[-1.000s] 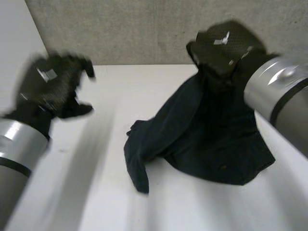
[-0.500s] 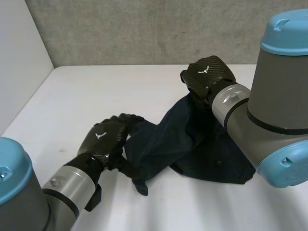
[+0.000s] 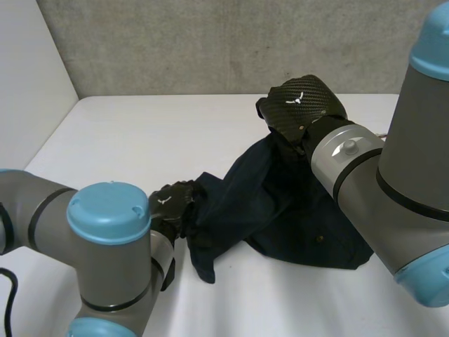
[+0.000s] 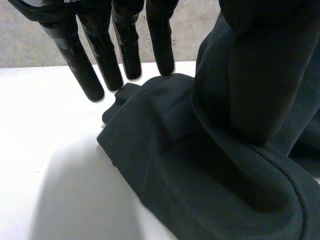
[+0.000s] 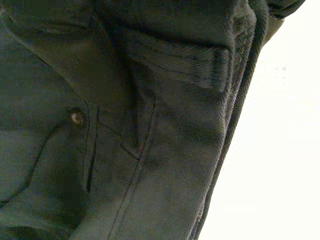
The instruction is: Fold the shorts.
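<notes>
half a second earlier the left arm lay low at the lower left of the head view, with the left robot hand (image 3: pixel 170 201) spread in plain sight over the end of the shorts (image 3: pixel 280 203). now the arm's grey joint and light-blue cap (image 3: pixel 109 213) stand in the lower left foreground and partly hide that hand. the hand sits in nearly the same place, left of centre, at the end of one leg of the garment. the right robot hand (image 3: pixel 303 104) sits in nearly the same place as before, right of centre in the upper half. the shorts lie much as they did.

in the left wrist view the fingers (image 4: pixel 95 75) are straight and spread apart. their tips meet the folded edge of the cloth and do not curl round it.

in the head view the right robot hand has its glossy, carbon-weave back facing up. its fingers curl down into a bunched peak of the shorts, clamped on the cloth. the fabric rises to it like a tent.

the shorts are dark, matt, twill-like cloth. they spread across the centre and right of the smooth white tabletop (image 3: pixel 140 140), and one leg trails towards the lower left in soft rolls. the right wrist view shows stitched seams, a pocket edge and a small round metal button (image 5: pixel 76 117). a rough grey wall (image 3: pixel 210 42) runs across the top of the head view.
</notes>
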`<action>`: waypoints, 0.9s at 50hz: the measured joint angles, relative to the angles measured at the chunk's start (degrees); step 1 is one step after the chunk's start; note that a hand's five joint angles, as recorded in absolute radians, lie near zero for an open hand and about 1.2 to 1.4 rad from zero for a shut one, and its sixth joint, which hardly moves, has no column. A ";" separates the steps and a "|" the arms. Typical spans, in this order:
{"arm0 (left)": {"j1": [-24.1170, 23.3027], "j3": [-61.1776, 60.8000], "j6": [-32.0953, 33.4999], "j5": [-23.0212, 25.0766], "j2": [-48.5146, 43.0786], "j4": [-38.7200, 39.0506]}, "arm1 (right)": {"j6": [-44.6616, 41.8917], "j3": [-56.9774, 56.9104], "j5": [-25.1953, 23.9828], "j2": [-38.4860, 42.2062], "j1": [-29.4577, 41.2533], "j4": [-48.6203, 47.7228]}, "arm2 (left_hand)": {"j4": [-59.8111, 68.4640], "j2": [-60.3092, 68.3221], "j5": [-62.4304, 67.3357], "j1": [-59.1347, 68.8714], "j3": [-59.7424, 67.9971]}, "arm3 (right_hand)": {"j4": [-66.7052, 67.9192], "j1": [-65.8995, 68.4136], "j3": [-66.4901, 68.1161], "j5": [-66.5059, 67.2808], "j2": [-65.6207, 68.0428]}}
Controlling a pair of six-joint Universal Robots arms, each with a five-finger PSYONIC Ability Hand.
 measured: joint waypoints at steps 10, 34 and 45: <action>0.93 0.32 0.59 0.23 1.21 -0.71 | -0.29 -0.16 -0.05 -0.46 -0.35 0.08 | 42.49 42.00 39.84 39.34 42.12 | 0.00 0.00 0.00 0.00 0.00; 12.69 3.60 38.78 7.68 44.40 2.31 | -7.57 -8.57 -0.64 -11.72 -1.04 9.70 | 43.37 42.92 39.84 39.34 43.07 | 0.00 0.00 0.00 0.00 0.00; 12.67 3.50 39.77 9.61 34.86 0.26 | -7.94 -8.54 -2.25 -9.20 -2.31 14.64 | 43.38 42.93 41.01 39.34 43.07 | 0.00 0.00 0.00 0.00 0.00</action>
